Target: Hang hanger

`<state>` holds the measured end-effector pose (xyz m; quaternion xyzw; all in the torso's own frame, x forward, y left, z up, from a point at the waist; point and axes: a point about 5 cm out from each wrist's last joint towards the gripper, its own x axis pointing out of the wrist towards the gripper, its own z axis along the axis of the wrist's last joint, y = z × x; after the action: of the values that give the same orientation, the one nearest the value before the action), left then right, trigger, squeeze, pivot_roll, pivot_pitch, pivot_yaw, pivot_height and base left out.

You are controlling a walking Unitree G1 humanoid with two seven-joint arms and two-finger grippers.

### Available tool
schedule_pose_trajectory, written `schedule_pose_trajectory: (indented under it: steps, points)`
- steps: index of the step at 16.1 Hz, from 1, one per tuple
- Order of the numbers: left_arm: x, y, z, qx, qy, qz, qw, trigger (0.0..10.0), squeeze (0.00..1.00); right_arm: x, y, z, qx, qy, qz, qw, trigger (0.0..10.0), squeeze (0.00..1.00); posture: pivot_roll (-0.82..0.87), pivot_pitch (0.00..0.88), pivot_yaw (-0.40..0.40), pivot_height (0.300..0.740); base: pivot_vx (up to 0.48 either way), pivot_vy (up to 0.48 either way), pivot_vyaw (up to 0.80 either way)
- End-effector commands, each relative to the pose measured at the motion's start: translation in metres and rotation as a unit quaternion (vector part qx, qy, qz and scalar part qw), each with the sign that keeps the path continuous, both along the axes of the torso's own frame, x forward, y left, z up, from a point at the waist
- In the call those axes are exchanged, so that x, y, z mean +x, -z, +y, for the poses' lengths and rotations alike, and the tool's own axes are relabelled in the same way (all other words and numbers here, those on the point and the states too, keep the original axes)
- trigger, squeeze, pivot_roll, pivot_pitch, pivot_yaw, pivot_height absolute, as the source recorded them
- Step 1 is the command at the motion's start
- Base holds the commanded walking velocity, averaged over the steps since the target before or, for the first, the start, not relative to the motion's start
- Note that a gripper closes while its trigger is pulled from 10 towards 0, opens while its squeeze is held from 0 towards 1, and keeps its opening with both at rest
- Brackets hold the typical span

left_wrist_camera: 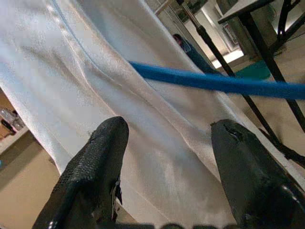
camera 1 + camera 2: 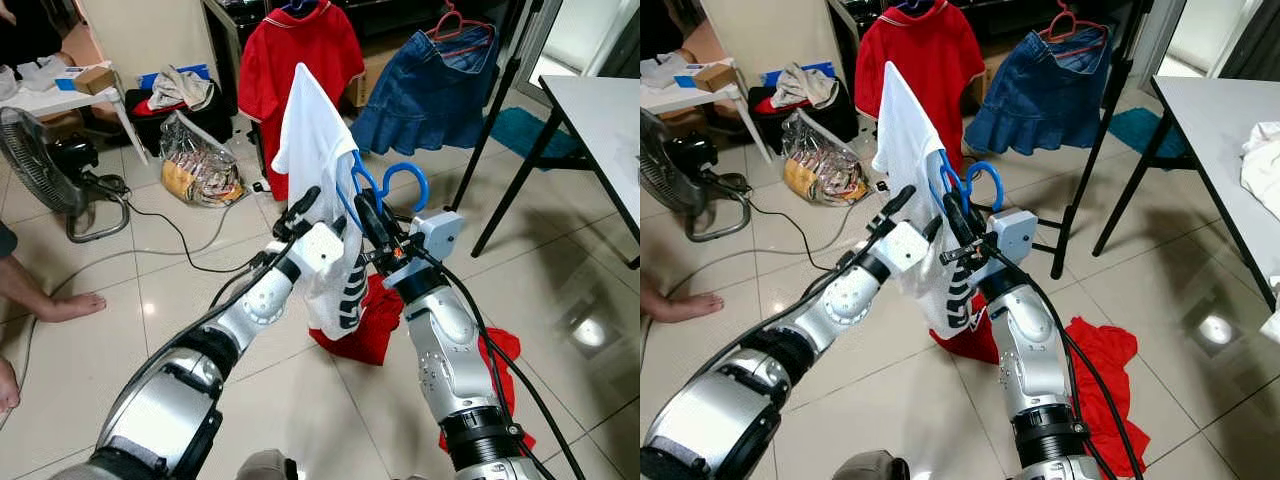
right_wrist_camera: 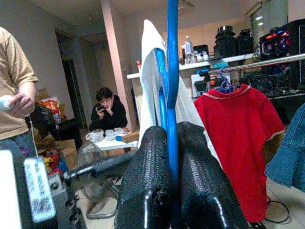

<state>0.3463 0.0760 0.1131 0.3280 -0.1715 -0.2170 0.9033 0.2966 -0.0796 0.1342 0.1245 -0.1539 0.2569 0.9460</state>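
Note:
A blue hanger [image 2: 408,167] carries a white garment [image 2: 315,140] and is held up in front of me. My right gripper [image 2: 362,212] is shut on the hanger's thin blue bar [image 3: 172,71], with the bar running straight up between its fingers [image 3: 147,181]. My left gripper [image 2: 305,205] stands open right beside the white cloth, and the cloth [image 1: 119,81] and the blue bar [image 1: 214,83] lie just beyond its fingertips [image 1: 102,152]. A red shirt [image 2: 298,60] and a denim skirt [image 2: 420,90] hang on a rack behind.
The rack's black leg [image 2: 495,110] slants down at the right, next to a white table [image 2: 600,110]. Red clothes [image 2: 375,320] lie on the tiled floor below my arms. At the left are a fan [image 2: 40,165], a plastic bag [image 2: 200,165], cables and a person's foot [image 2: 60,305].

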Motion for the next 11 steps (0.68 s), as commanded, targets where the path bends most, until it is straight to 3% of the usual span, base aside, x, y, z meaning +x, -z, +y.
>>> schedule_pose_trajectory:
  steps: [1, 7, 8, 9, 11]
  points:
    - [0.002, -0.0033, -0.0005, 0.008, 0.009, -0.002, 1.0, 10.0, 0.0, -0.0001, -0.0109, 0.0029, 0.008, -0.001, -0.026, 1.0, 10.0, 0.0, 0.09, 0.0, 0.084, 0.74, 0.0, 0.0, 0.0]
    - [0.003, -0.005, -0.0006, -0.01, 0.025, 0.019, 0.999, 10.0, 0.0, 0.0001, -0.0105, 0.0016, 0.008, 0.0, -0.024, 1.0, 10.0, 0.0, 0.09, 0.0, 0.079, 0.74, 0.0, 0.0, 0.0]
    - [0.0027, -0.0041, -0.001, -0.01, 0.027, 0.023, 0.999, 9.5, 0.0, 0.0003, -0.0108, 0.0019, 0.008, 0.0, -0.025, 1.0, 10.0, 0.0, 0.09, 0.0, 0.078, 0.74, 0.0, 0.0, 0.0]
    - [0.0022, -0.0028, -0.0016, -0.009, 0.029, 0.029, 0.999, 0.0, 0.0, 0.0006, -0.0113, 0.0022, 0.009, -0.001, -0.025, 1.0, 10.0, 0.0, 0.09, 0.0, 0.078, 0.74, 0.0, 0.0, 0.0]
    - [0.0021, -0.0019, -0.0017, -0.009, 0.029, 0.033, 0.999, 0.0, 0.0, 0.0007, -0.0115, 0.0017, 0.012, 0.001, -0.023, 1.0, 10.0, 0.0, 0.09, 0.0, 0.078, 0.74, 0.0, 0.0, 0.0]
